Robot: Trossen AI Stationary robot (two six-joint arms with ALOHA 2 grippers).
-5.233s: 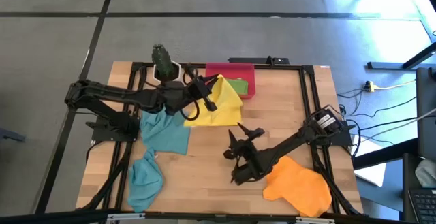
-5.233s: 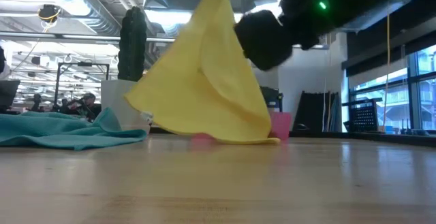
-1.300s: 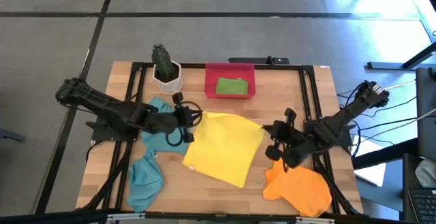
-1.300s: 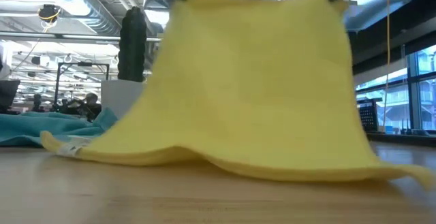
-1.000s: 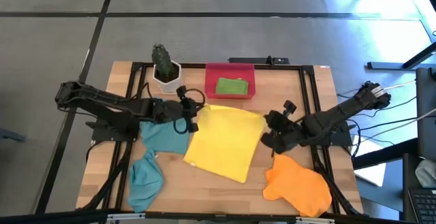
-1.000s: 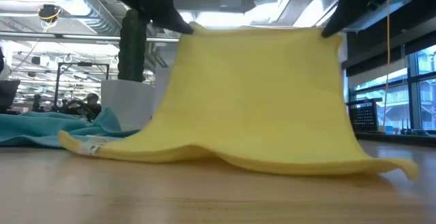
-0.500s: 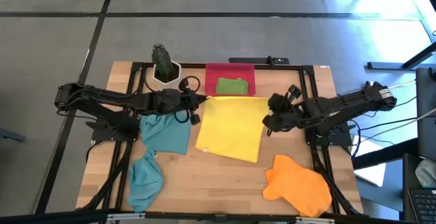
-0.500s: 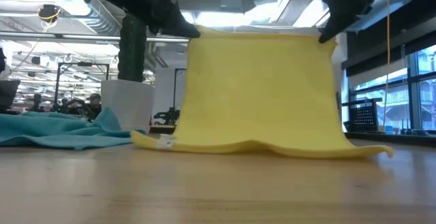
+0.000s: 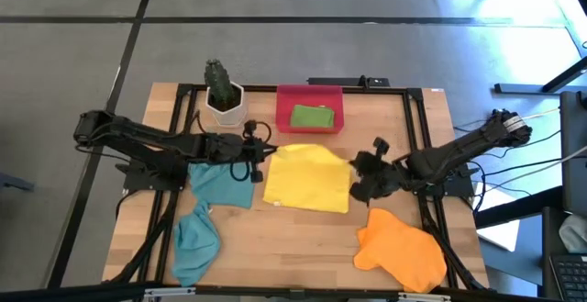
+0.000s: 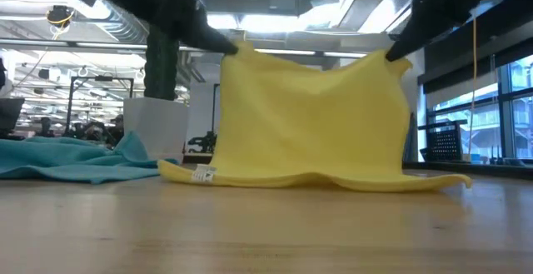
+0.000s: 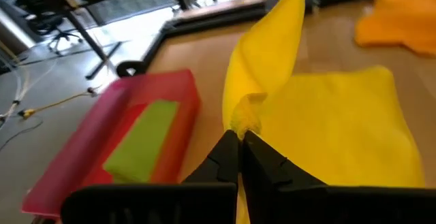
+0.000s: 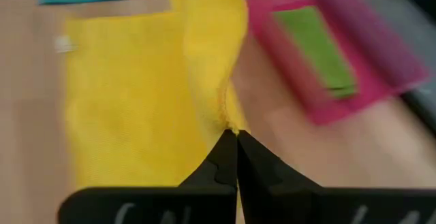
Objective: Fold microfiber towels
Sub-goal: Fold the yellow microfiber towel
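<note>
wooden table [image 9: 303, 238] — four loose towels [image 9: 306, 179]

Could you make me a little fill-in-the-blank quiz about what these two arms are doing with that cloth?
1. The left gripper and right gripper both pinch the ____ towel.
2. The folded green towel lies inside the ____ tray.
3. The orange towel lies nearest the ____ arm.
4. Beside the tray stands a potted ____.

Missing words: yellow; red; right; cactus

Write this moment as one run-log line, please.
left pincer: shut on soft yellow microfiber towel corner | right pincer: shut on opposite corner | towel partly lifted
</note>
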